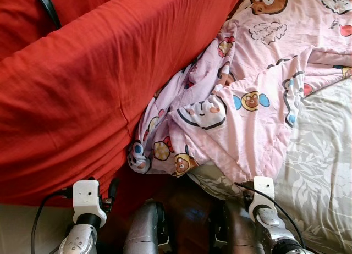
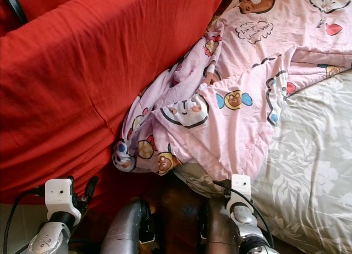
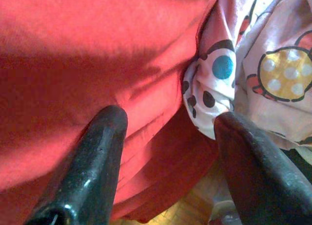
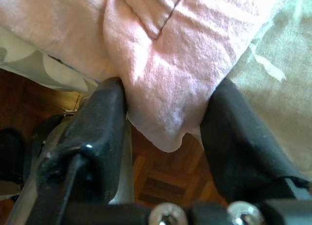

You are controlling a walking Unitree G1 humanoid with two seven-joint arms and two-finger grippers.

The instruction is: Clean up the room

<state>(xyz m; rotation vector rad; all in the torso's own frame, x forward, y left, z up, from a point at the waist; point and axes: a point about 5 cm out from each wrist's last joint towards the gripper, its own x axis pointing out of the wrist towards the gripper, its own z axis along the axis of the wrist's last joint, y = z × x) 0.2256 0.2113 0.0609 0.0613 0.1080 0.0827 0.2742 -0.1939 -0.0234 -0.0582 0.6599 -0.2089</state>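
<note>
Jaws spread on both grippers, right gripper (image 4: 163, 122) straddling a hanging corner of the pink cartoon blanket (image 1: 247, 100) without pinching it, left gripper (image 3: 168, 137) parted before the red cover (image 1: 82, 83). Blanket crumpled across the bed's near edge, draped over the grey floral sheet (image 1: 319, 166), bunched against red fabric. Wooden floor (image 4: 161, 178) below.

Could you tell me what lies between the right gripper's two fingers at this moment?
In the right wrist view, a hanging corner of the pink blanket sits between the open right gripper fingers, above wooden floor.
</note>
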